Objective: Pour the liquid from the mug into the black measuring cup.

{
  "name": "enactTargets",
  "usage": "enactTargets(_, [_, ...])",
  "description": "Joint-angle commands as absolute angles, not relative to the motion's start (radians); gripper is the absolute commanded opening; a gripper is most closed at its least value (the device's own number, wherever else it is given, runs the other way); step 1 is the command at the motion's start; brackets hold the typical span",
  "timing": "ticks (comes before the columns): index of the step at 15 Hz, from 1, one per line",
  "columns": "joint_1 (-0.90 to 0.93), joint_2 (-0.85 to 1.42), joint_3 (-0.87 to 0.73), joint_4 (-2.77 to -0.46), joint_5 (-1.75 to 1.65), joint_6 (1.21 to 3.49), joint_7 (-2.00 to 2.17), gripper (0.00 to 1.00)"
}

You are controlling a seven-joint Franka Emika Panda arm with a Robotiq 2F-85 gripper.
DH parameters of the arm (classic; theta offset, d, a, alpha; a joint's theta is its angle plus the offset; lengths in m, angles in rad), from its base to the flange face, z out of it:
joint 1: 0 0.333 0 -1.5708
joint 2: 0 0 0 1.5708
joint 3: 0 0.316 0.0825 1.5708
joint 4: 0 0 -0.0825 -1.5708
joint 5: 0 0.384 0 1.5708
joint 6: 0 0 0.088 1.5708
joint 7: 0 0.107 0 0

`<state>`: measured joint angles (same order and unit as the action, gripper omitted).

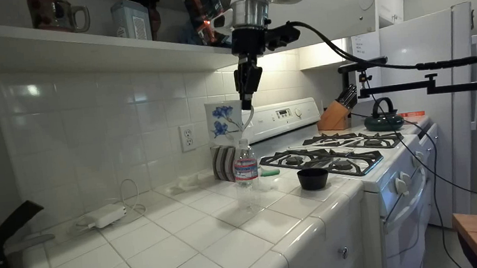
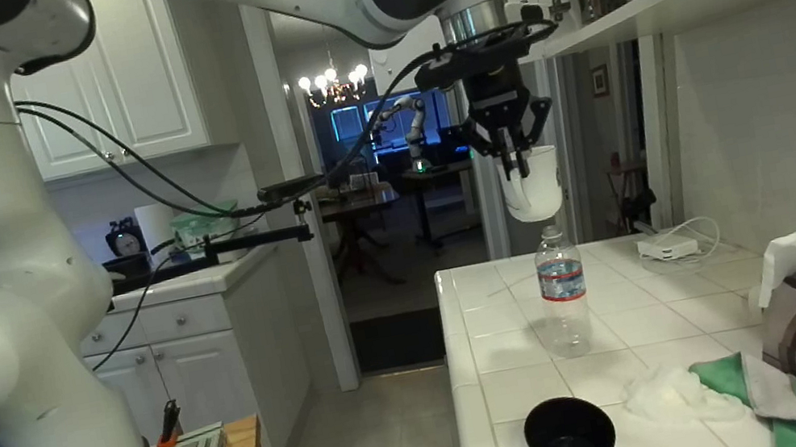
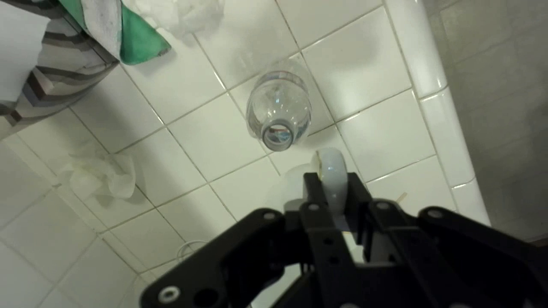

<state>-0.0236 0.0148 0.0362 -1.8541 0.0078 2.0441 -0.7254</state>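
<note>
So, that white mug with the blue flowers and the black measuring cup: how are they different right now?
The mug is white with blue flowers, while the black measuring cup is plain black. The mug hangs in the air, its handle pinched in the gripper; the black measuring cup rests on the tiled counter. The mug is tall in shape, the black measuring cup squat. Both are round-sided vessels.
</note>
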Motion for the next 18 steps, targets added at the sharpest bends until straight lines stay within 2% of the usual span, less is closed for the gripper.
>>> enactTargets(1, [-0.027, -0.069, 0.005, -1.891, -0.008, 1.988, -0.733, 0.04])
enactTargets(13, [-0.079, -0.237, -0.111, -2.130, -0.058, 1.979, -0.661, 0.04])
enactTargets(18, [-0.102, -0.216, -0.145, -2.184, -0.132, 1.998, -0.659, 0.04])
